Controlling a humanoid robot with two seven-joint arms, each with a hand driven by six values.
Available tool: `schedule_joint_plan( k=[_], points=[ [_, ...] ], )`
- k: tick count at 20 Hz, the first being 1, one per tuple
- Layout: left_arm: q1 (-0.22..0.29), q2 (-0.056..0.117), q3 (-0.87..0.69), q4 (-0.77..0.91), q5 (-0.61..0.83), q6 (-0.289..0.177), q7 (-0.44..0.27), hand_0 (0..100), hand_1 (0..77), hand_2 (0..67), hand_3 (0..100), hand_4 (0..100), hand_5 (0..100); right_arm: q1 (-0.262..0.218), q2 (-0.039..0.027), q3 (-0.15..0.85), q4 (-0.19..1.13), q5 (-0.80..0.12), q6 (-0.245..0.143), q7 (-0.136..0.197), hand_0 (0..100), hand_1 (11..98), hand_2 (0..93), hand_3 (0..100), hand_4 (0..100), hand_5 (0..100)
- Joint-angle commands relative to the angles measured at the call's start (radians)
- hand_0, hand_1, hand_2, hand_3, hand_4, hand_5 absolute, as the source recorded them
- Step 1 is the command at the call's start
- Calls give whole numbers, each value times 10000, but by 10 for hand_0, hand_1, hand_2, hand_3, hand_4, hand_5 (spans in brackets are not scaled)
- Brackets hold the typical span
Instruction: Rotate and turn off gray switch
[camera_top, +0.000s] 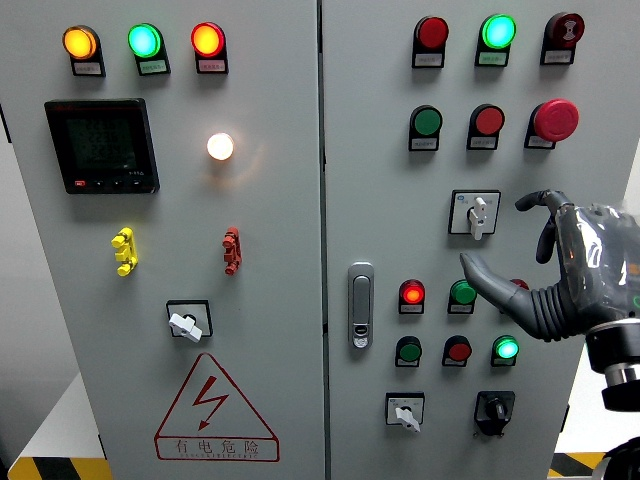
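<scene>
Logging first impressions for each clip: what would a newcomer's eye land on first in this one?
Probably the glowing white round lamp on the left grey cabinet door, with the lit amber, green and orange indicator lights above it. Next, the robot's grey right hand at the right edge, fingers half curled, hovering beside the small grey rotary switch on the right door. The red triangular lightning warning sign at lower left also stands out.
</scene>
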Motion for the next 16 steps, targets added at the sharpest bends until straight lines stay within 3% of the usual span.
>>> schedule_joint_plan(
  k=[1, 2, 5, 7, 8, 13, 14, 16],
  points=[
    [0, -1, 0, 0, 0, 0, 1, 339, 0, 123, 223, 119, 122, -272, -14, 68, 380, 0, 19, 282, 0, 321, 343, 574, 451, 682],
    [0, -1, 0, 0, 0, 0, 1, 339, 0, 123, 223, 119, 122, -318, 1, 99, 458, -15, 19, 313, 0, 322, 317, 490, 358, 623],
    [0, -1, 0, 0, 0, 0, 1, 342, 0, 123, 223, 119, 122, -670, -14, 221, 871, -91, 19, 573, 0, 325, 228, 354, 238, 441],
    [0, 14, 0, 0, 0, 0, 1, 342, 0, 123, 223, 119, 122, -840, -14, 252, 1102, -199, 34, 833, 0, 328, 189, 300, 188, 379],
    [0, -1, 0, 0, 0, 0, 1, 342, 0, 123, 223, 119, 122, -932, -14, 267, 1194, -215, 34, 1123, 0, 331, 175, 269, 155, 341],
    [0, -1, 0, 0, 0, 0, 1, 339, 0, 123, 223, 119, 122, -1239, -14, 543, 1532, -445, 95, 1922, 0, 345, 153, 183, 117, 198],
    [0, 14, 0, 0, 0, 0, 1, 342, 0, 123, 223, 119, 122, -1254, -14, 589, 1608, -491, 126, 2030, 0, 347, 145, 172, 113, 138],
    [0, -1, 0, 0, 0, 0, 1, 337, 0, 123, 223, 119, 122, -1484, -14, 635, 1808, -613, 142, 2199, 0, 347, 136, 155, 106, 115]
  ],
)
